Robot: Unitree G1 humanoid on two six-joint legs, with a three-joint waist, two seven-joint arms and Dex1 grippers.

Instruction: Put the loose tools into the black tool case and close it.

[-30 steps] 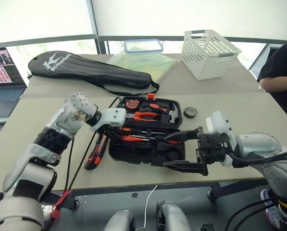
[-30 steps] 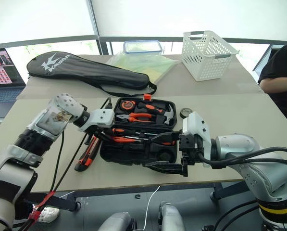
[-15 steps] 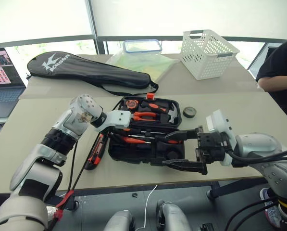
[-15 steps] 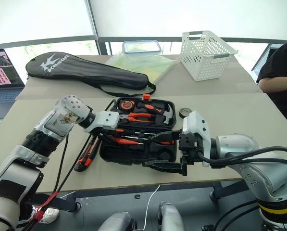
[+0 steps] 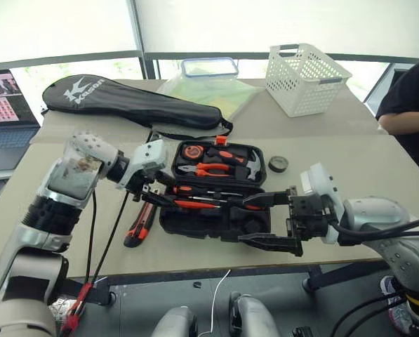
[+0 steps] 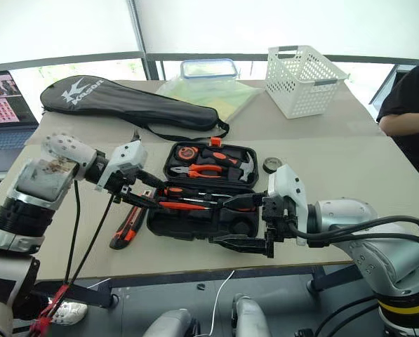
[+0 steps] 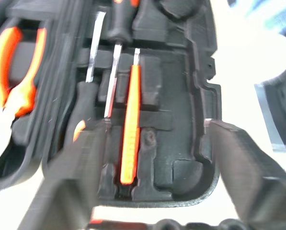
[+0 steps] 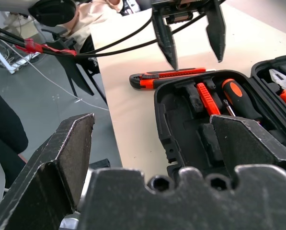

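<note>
The left gripper (image 5: 155, 199) hangs just above the near-left corner of the black tool case (image 5: 216, 219), angled down toward it, fingers (image 8: 164, 40) spread with nothing between them. A second ago they were nearly together low over the slots; the arm has since lifted and drawn back to the left. The slim orange screwdriver (image 7: 130, 129) lies in its slot beside two others. The right gripper (image 5: 269, 221) hasn't moved (fingers spread wide at the case's near-right edge). The utility knife (image 5: 139, 226) lies on the bench (image 5: 62, 182) left of the case, the tape roll (image 5: 278, 164) to its right.
</note>
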